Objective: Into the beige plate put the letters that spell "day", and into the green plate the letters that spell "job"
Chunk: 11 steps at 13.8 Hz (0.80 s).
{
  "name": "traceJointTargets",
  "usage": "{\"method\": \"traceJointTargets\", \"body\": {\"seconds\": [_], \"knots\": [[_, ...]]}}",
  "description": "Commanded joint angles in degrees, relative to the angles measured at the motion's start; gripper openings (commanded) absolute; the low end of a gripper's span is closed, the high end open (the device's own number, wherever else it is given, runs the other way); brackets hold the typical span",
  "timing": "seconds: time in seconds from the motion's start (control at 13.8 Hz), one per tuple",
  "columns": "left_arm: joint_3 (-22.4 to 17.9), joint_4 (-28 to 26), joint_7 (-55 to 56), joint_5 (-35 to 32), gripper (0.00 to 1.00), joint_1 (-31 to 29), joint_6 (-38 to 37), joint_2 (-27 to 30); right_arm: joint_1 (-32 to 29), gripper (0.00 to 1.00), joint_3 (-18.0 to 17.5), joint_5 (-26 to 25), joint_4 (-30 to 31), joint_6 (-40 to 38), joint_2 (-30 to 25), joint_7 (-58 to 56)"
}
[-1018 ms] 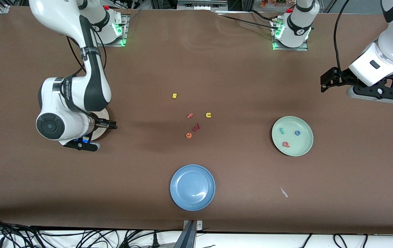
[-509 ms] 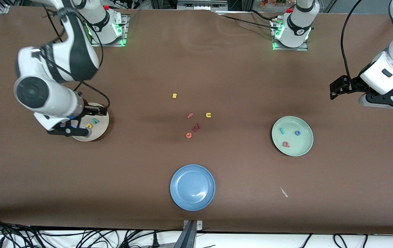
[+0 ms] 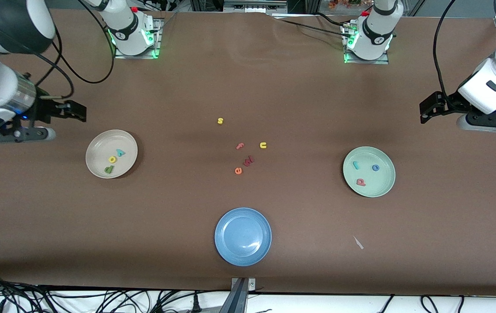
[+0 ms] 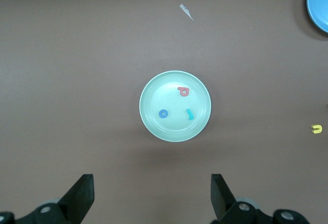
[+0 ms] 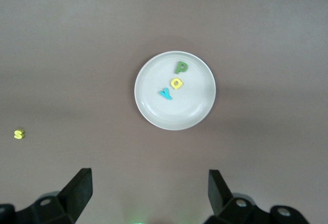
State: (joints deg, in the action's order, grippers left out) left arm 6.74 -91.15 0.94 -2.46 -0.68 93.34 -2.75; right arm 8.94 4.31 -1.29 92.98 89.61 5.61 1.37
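Front camera looks down across the table (image 3: 248, 87); wrist cameras share its plates.

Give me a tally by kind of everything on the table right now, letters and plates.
Foam letters in the beige plate: 3
Foam letters in the green plate: 3
Loose foam letters on the table: 5
Plates, counting the blue plate: 3
Scrap of paper: 1
Total: 15

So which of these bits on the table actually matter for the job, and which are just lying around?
Part of the job:
- beige plate holding d, a, y
- green plate holding j, o, b

Just lying about:
- blue plate
- loose letters mid-table
- paper scrap
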Motion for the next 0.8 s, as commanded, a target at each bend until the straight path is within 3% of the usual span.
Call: {"method": "traceJointTargets", "body": {"seconds": [0.0,0.73], "knots": [[0.12,0.71,0.12,-1.5,1.0,-0.1,-2.98,0.2,-2.78,1.0,-1.41,2.42,0.62,-1.63,-3.22,-1.45],[0.11,0.89,-0.85,-0.62,1.0,-0.72,-2.82,0.2,-5.42,1.0,-0.97,2.34,-0.96,-5.15,-4.81,-2.51]]}}
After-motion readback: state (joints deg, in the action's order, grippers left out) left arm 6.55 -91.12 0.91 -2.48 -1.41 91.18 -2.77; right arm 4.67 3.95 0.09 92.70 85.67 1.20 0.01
